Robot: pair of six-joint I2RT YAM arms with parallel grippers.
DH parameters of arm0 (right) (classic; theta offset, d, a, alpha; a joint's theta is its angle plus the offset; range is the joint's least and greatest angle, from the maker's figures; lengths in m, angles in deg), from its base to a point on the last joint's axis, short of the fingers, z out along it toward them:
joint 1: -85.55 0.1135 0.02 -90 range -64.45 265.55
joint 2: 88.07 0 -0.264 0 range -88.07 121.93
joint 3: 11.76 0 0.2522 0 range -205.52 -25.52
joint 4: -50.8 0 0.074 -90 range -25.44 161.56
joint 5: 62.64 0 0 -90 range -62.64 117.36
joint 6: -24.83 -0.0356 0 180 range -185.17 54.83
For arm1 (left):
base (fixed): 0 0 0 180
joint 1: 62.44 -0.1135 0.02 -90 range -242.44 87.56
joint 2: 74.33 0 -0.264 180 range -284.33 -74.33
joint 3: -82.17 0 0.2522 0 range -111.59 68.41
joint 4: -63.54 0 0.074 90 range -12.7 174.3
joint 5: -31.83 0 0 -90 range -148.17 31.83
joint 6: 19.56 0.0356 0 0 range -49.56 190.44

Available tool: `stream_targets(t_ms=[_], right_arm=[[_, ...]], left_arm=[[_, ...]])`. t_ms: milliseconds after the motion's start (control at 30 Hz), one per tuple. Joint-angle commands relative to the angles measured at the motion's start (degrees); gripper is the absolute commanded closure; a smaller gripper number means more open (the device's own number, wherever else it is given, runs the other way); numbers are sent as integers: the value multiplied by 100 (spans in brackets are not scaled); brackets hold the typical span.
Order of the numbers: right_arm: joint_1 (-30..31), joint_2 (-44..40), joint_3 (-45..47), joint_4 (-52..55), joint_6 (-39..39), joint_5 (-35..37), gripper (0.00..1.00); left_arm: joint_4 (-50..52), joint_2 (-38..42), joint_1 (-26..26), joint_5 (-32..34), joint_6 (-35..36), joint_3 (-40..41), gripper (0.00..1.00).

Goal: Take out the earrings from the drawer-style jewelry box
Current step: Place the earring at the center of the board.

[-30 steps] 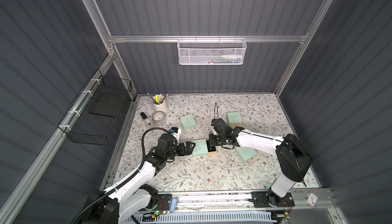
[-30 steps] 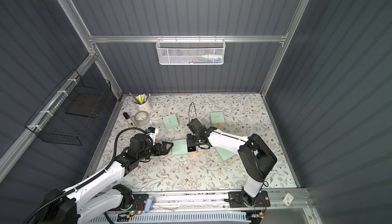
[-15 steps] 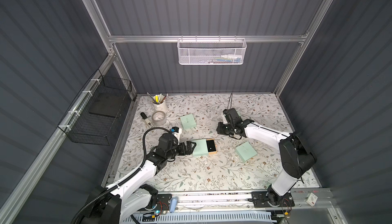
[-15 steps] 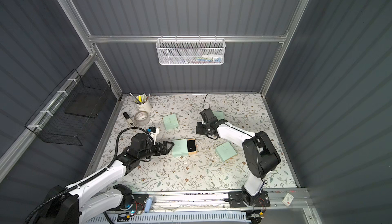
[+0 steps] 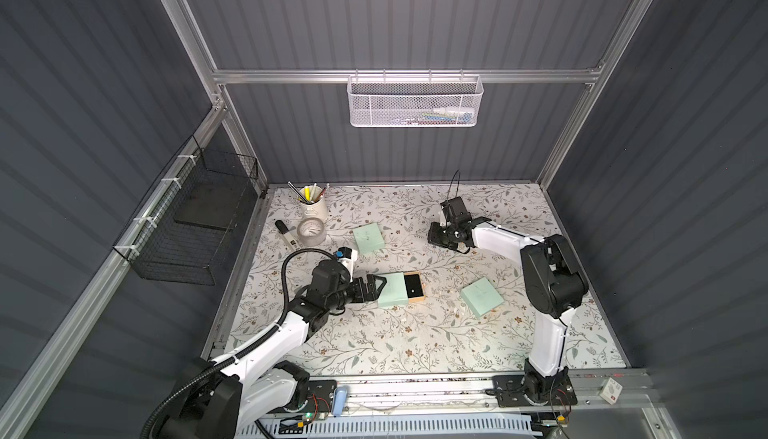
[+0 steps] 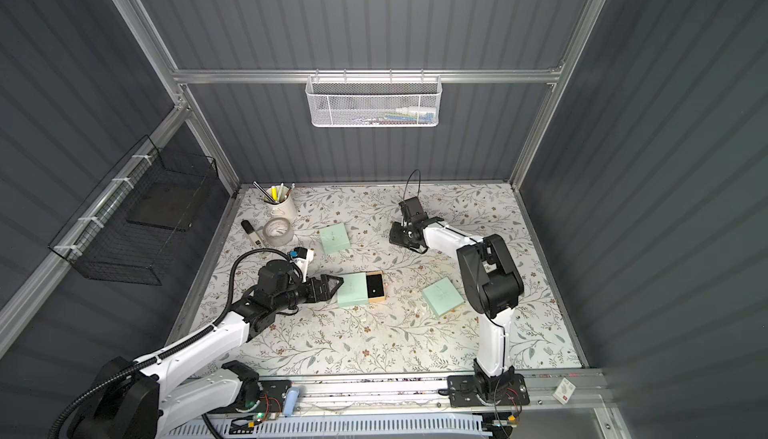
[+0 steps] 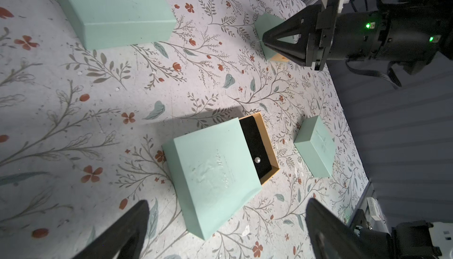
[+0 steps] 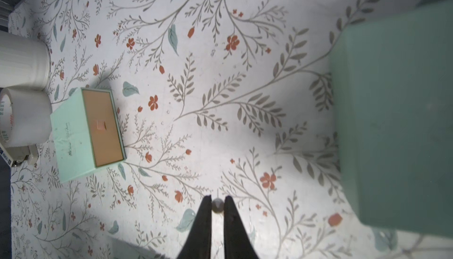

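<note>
The right jaws pinch one stud (image 8: 217, 206) over bare surface (image 8: 220, 122), one o'clock from the jewelry box (image 5: 392, 295). The other stud (image 7: 257, 159) lies in its drawer (image 7: 252, 137), open toward three o'clock. The left jaws gape at nine, so the right arm looks better placed.

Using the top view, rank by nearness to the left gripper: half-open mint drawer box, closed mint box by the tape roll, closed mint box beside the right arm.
1. Half-open mint drawer box, just ahead of the left gripper.
2. Closed mint box by the tape roll, farther back.
3. Closed mint box beside the right arm, farthest right.
</note>
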Motion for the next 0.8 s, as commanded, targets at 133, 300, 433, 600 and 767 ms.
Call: stream_targets(t_ms=[133,300,433,600,767], right_arm=[[-35,629,-714,225,91,-97,87],[-47,1000,-1079,321,130,-168,87],[-65,1170,-1213,389,112,-228,87],[-92,1261,-1296,451,79,-266,86],[-127,1354,-1404,516,64,-293,84]], left_arm=[[-160,-54,-25,-110,-81,-100,0],[-127,-34,-25,-95,-75,-96,0],[-124,-61,-25,-79,-69,-92,0],[-159,-148,-25,-87,-78,-120,0],[-172,-169,-24,-73,-95,-126,0]])
